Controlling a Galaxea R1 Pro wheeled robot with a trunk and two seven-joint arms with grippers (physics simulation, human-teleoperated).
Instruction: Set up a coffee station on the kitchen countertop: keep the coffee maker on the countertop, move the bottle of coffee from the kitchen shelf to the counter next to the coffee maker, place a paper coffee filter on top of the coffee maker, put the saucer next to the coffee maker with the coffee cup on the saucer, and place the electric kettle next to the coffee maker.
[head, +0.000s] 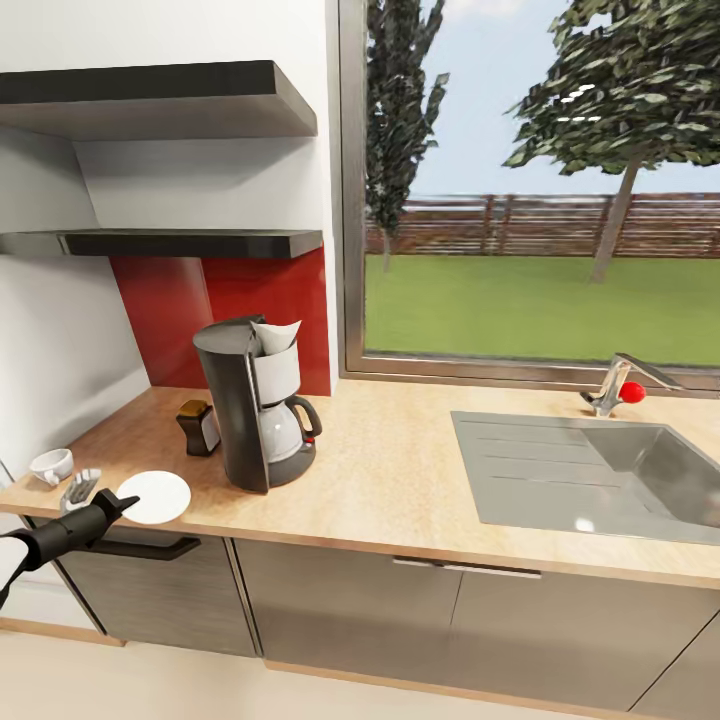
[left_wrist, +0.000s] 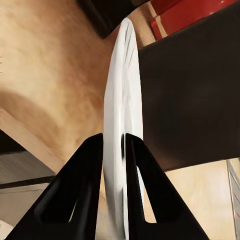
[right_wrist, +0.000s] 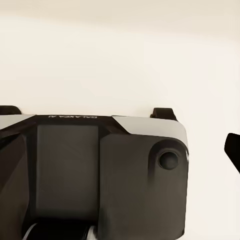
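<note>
The left pincer (head: 128, 502) is clenched on the rim of the white saucer (head: 155, 496), which is held up above the front edge of the worktop (head: 400, 480) near its left end. In the left wrist view the saucer (left_wrist: 122, 125) runs edge-on between the two black fingers (left_wrist: 82, 190), pinched on both faces. Just left of the saucer, a white coffee cup (head: 52, 465) stands at the worktop's left edge; I cannot tell what is in it. A small metallic part of the left gripper shows between cup and saucer, too unclear to name. Behind the saucer stands the coffee maker (head: 258, 400), a white paper filter (head: 275, 336) poking out of its top and a glass carafe in its base. A small dark bottle of coffee (head: 198, 427) stands a little way off its left side. To the right, a steel sink (head: 600, 475) is let into the worktop. The right wrist view shows the robot's base (right_wrist: 95, 175); whether the right pincer is released or clenched, I cannot tell.
</note>
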